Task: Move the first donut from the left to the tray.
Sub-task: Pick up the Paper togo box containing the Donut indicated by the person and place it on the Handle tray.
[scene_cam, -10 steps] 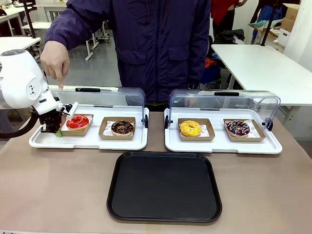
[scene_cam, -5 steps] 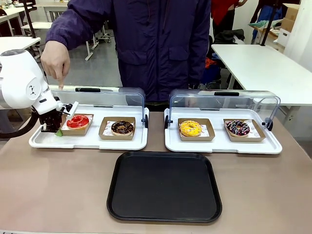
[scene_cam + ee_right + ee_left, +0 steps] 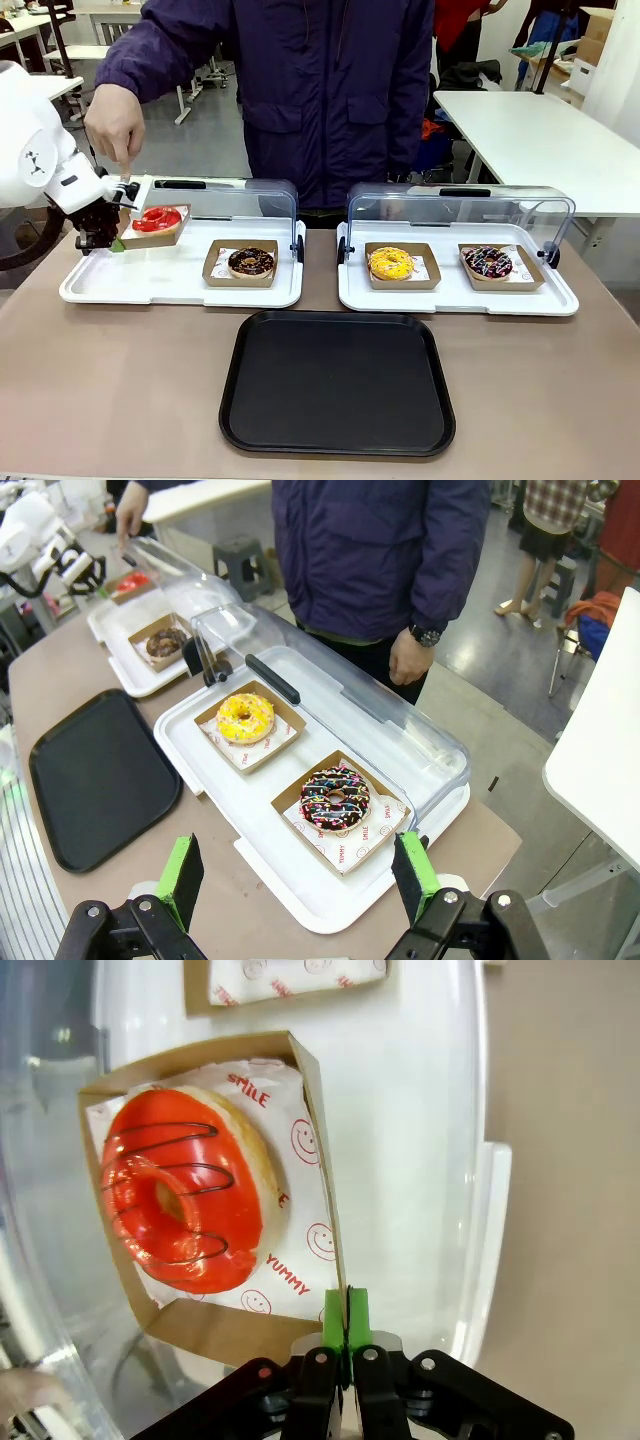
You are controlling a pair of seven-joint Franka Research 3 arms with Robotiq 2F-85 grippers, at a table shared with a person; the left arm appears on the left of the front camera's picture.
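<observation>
One black tray (image 3: 337, 382) is lying nearest, bare; beyond it two white lidded trays (image 3: 180, 290) are carrying four donuts in cardboard holders; the left gripper (image 3: 346, 1322) is pinching, jaws narrow, the holder wall of the red donut (image 3: 156, 219), raised and tilting above the left white tray; the right gripper (image 3: 297, 881) is standing wide, holding nothing; a person's hand (image 3: 115, 128) is pointing behind. Risk: the thin-edge pinch is likely letting the holder sag, so the donut could slide out.
</observation>
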